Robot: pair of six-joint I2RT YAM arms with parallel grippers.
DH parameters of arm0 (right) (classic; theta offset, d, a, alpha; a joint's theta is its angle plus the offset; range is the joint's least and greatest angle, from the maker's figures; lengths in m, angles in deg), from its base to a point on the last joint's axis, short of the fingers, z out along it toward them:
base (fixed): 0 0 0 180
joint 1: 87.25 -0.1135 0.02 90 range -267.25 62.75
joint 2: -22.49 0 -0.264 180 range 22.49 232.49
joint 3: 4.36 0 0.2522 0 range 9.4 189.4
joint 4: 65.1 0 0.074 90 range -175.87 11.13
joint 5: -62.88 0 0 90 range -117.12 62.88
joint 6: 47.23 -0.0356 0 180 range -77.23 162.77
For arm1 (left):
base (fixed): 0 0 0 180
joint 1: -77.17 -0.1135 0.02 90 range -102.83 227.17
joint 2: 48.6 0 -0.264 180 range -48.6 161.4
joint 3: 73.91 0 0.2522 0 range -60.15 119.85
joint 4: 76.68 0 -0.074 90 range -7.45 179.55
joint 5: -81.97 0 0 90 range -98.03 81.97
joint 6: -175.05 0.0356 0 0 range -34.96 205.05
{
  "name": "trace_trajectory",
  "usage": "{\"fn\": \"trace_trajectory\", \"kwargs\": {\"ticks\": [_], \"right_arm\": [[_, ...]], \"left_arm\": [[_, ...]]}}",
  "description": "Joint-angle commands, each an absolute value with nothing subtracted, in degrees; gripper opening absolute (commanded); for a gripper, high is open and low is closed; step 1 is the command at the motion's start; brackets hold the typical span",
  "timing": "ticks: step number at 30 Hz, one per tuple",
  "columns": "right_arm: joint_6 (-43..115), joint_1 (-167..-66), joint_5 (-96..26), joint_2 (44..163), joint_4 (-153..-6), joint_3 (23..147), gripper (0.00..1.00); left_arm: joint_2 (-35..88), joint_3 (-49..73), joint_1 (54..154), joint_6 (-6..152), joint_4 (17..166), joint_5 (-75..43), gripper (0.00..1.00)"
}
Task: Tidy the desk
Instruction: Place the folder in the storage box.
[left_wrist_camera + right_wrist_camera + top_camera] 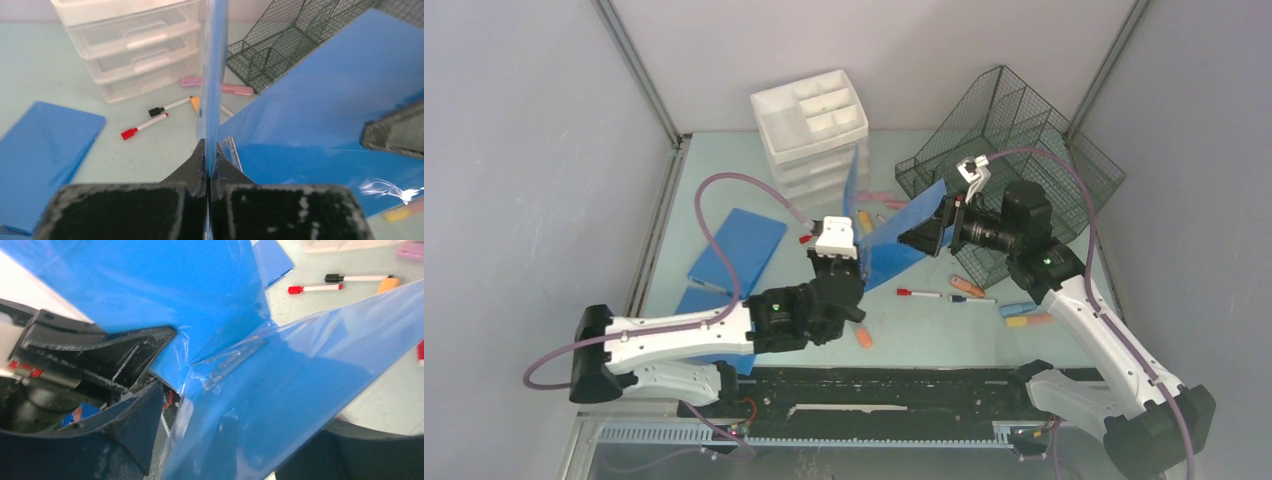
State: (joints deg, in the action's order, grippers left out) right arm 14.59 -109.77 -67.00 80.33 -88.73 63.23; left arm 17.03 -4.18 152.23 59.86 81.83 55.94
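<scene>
Evidently, left tool (pixel 206 152) pinches one folder (pixel 310 100) (splayed open).

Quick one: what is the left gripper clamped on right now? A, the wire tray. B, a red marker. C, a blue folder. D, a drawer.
C: in the left wrist view the left gripper has its jaws shut on one thin, edge-on flap of the blue folder.
</scene>
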Motion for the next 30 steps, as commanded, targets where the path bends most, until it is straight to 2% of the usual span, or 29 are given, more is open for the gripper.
{"fn": "trace_trajectory", "kwargs": {"ticks": [1,8,11,17,22,26,30], "right_arm": [[16.85,-109.49,-64.12,79.79,-88.53,63.67,0.71],[17.36,-108.46,-64.61,79.69,-88.71,63.68,0.20],[17.46,-107.98,-65.72,79.68,-88.62,63.75,0.02],[17.34,-105.77,-69.63,79.79,-88.54,63.64,0.00],[18.76,-103.05,-75.70,79.45,-88.24,63.72,0.00],[18.49,-99.94,-83.96,78.93,-84.46,62.08,0.00],[18.57,-97.55,-88.82,78.83,-82.46,61.27,0.00]], "left_arm": [[21.47,0.68,155.54,69.76,87.33,68.03,0.00],[24.61,2.69,156.55,72.67,87.51,68.46,0.00],[23.87,1.96,156.56,72.26,87.52,65.84,0.09],[18.82,-3.43,156.57,71.16,89.21,53.77,0.51],[7.29,-14.34,155.56,69.24,99.28,33.88,0.84],[-4.23,-25.55,151.19,64.32,107.43,15.15,0.90],[-16.48,-36.12,146.79,60.10,112.35,5.36,0.97]]}}
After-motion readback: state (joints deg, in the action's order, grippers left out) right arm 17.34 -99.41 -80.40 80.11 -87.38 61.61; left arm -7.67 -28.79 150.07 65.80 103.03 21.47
